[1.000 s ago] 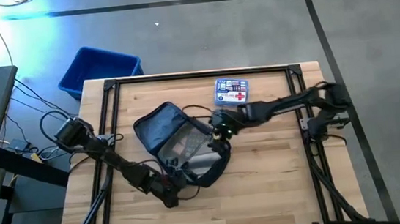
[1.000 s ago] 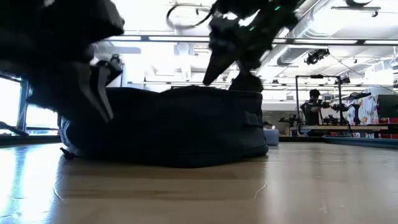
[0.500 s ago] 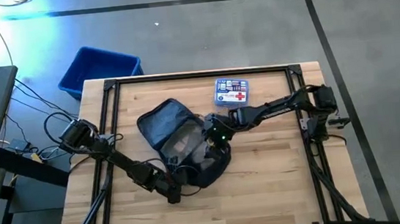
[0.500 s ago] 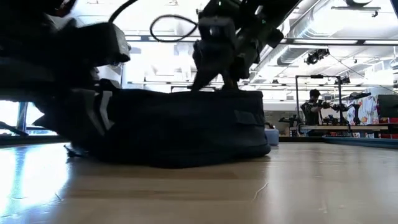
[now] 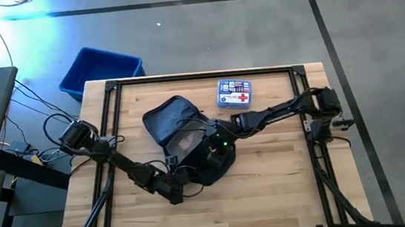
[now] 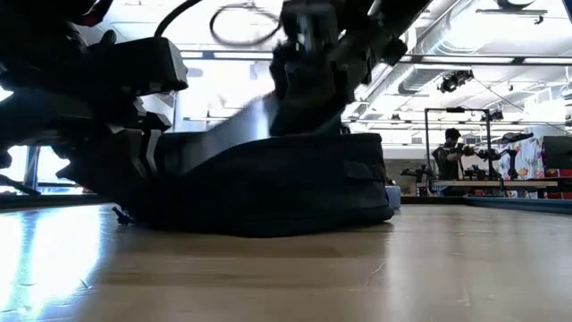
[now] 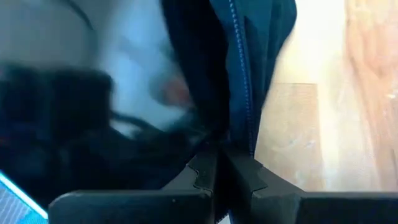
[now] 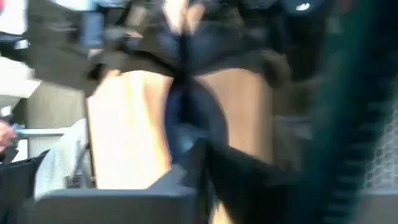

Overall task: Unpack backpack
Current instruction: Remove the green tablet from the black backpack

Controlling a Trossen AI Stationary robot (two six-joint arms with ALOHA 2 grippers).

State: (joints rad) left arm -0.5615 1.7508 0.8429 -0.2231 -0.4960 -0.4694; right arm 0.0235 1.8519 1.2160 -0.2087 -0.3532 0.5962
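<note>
The dark backpack (image 5: 172, 122) lies unzipped in the middle of the table, its flap thrown toward the far side and pale contents (image 5: 184, 141) showing inside. In the low view the backpack (image 6: 268, 188) is a wide dark mound on the wood. My left gripper (image 5: 174, 191) is at the bag's near edge, shut on its rim. My right gripper (image 5: 215, 148) reaches in from the table's right and is over the bag's open mouth, shut; the right wrist view is blurred. My left gripper pinches the backpack's zippered rim (image 7: 239, 127) between its two fingers at the bag's near end, coming low from the table's near left. The bag's body rests on the table. My right gripper is above the contents; whether it holds any of them I cannot tell.
A blue and white box with a red cross (image 5: 235, 93) lies on the table beyond the bag, toward the far right. A blue bin (image 5: 100, 70) stands on the floor off the far left corner. Bare wood lies to the near right.
My right gripper has moved toward the table's left and near edge, over the backpack's open mouth, and shut. The backpack has shifted a little toward the right, and its flap now lies farther back.
</note>
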